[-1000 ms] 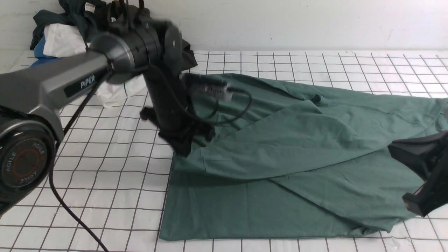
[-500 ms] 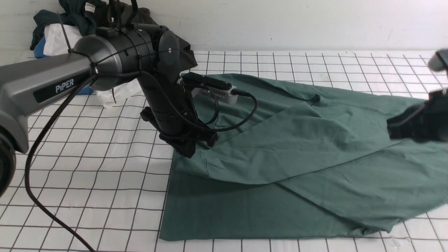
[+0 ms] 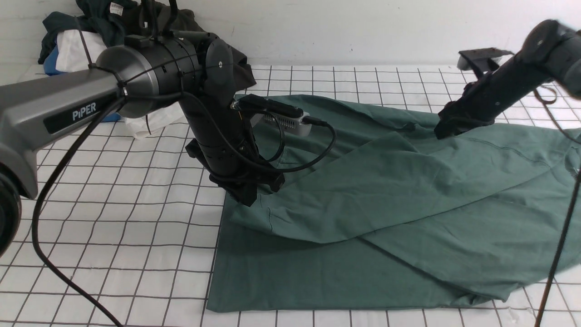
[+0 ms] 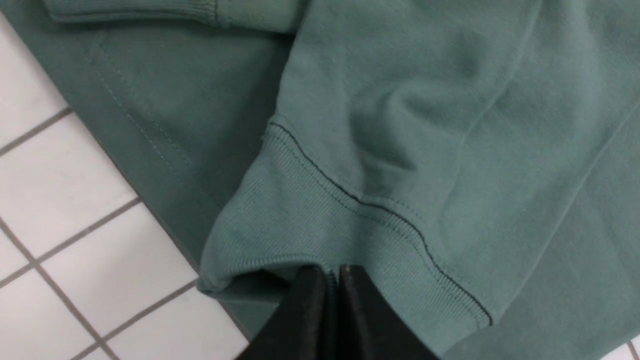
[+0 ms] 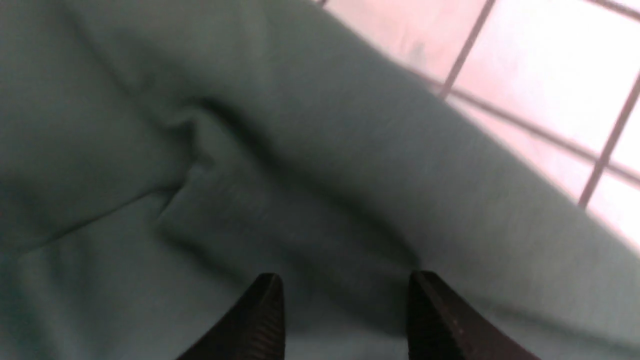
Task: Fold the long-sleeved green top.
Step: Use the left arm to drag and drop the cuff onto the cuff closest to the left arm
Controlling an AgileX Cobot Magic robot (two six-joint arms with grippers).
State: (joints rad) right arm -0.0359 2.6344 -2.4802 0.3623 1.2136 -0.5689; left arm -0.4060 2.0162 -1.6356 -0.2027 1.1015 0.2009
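Left gripper [image 4: 327, 280] clamped on ribbed cuff [image 4: 300, 225], presumably to lay the sleeve [image 4: 425, 110] across the green long-sleeved top [image 3: 295, 272]; right gripper [image 5: 345, 280] held jaws apart above its fabric

My left arm [image 3: 213, 136] hides part of the top [image 3: 386, 190]; its right side runs past the front view's edge.

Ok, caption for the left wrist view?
Left gripper pinching the ribbed cuff of the green long-sleeved top, gridded table beside.
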